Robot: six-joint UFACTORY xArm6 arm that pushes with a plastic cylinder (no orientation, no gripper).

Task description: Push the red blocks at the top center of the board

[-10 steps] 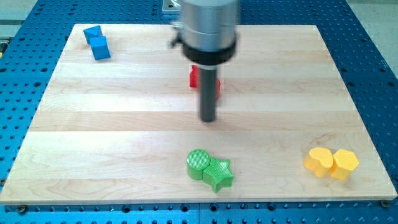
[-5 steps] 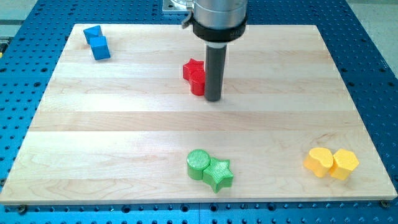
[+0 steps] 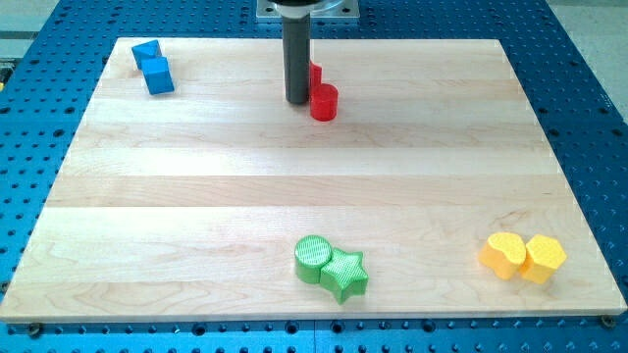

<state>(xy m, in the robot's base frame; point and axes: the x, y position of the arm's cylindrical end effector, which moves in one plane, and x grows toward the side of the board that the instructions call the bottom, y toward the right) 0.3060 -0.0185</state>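
A red cylinder [image 3: 324, 102] stands near the board's top centre. A second red block [image 3: 314, 74] sits just above it, mostly hidden behind my rod, so its shape cannot be made out. My tip [image 3: 296, 100] rests on the wooden board [image 3: 196, 186], just left of the red cylinder and very close to it; I cannot tell whether it touches.
Two blue blocks [image 3: 152, 67] sit at the top left corner. A green cylinder [image 3: 314, 259] and a green star [image 3: 345, 274] touch at the bottom centre. Two yellow blocks [image 3: 522, 257] sit at the bottom right. A blue perforated table surrounds the board.
My rod has moved toward the view's top and slightly left. The red blocks have shifted up toward the top edge, and the tip has passed from their right side to their left.
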